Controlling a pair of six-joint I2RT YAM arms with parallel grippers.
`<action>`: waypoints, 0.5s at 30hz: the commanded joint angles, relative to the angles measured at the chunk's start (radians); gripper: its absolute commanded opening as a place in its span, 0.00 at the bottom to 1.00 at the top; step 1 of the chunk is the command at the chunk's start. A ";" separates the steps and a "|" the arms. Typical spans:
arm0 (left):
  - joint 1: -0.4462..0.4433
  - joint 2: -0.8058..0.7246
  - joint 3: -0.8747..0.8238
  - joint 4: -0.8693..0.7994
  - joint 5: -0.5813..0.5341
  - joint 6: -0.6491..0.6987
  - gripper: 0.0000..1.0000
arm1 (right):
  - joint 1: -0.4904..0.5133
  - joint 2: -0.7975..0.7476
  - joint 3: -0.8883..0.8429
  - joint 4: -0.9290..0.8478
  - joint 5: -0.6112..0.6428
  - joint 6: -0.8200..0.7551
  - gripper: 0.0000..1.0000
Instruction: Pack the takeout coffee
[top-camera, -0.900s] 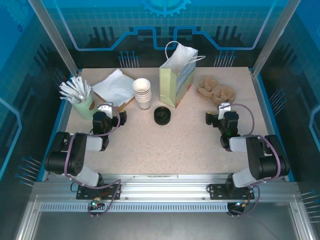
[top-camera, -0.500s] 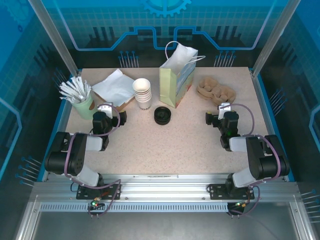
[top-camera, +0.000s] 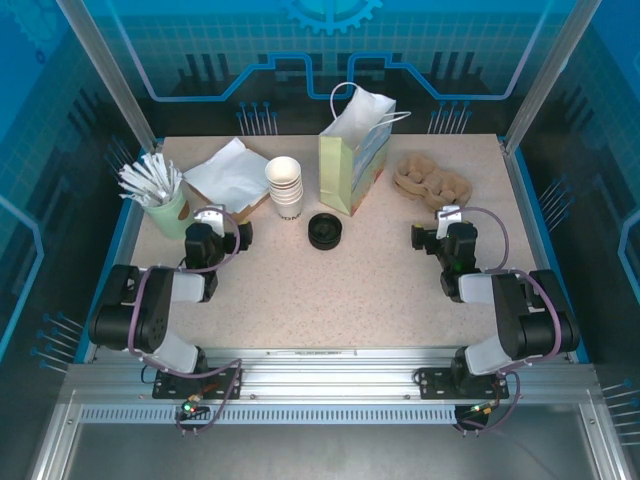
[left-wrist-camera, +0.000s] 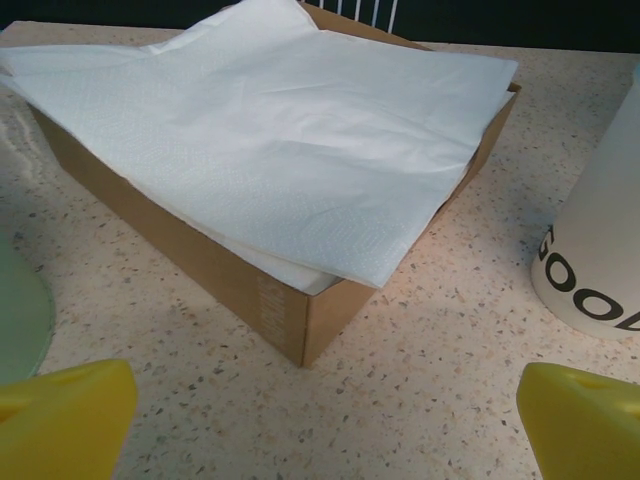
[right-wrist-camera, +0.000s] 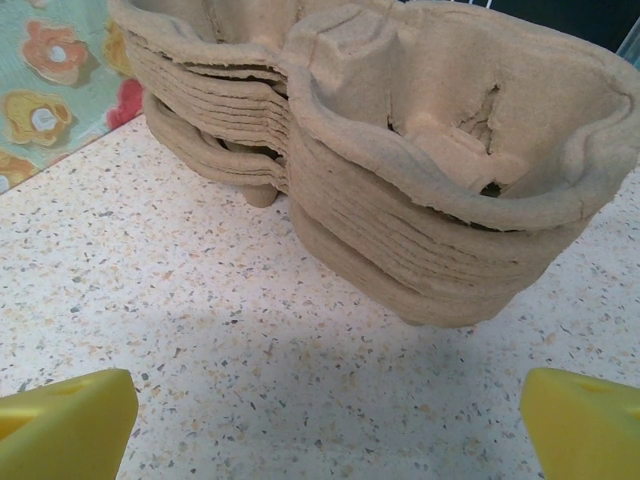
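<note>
The takeout coffee is out of view. My left gripper (top-camera: 225, 226) hovers low over the table at the left, open, its yellow fingertips (left-wrist-camera: 65, 420) wide apart over bare tabletop, facing a cardboard box of white napkins (left-wrist-camera: 260, 150). My right gripper (top-camera: 435, 230) hovers low at the right, open too, with nothing between its yellow fingertips (right-wrist-camera: 65, 425). It faces a stack of brown pulp cup carriers (right-wrist-camera: 400, 150). A pale green paper bag (top-camera: 352, 165) with white handles stands upright at the back centre.
A stack of lidless white paper cups (top-camera: 285, 187) stands left of the bag, loose black lids (top-camera: 323, 231) in front of it. A green cup of white sticks (top-camera: 160, 200) stands at far left beside the napkin box (top-camera: 232, 177). The carriers (top-camera: 432, 182) lie back right.
</note>
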 joint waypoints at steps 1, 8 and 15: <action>0.007 -0.145 -0.006 -0.080 -0.086 -0.029 0.99 | 0.022 -0.093 0.054 -0.127 0.076 0.021 1.00; 0.007 -0.576 0.100 -0.583 -0.125 -0.300 0.99 | -0.073 -0.469 0.131 -0.631 0.209 0.373 1.00; -0.093 -0.658 0.231 -0.761 0.205 -0.421 0.99 | 0.085 -0.606 0.232 -0.804 -0.065 0.355 0.93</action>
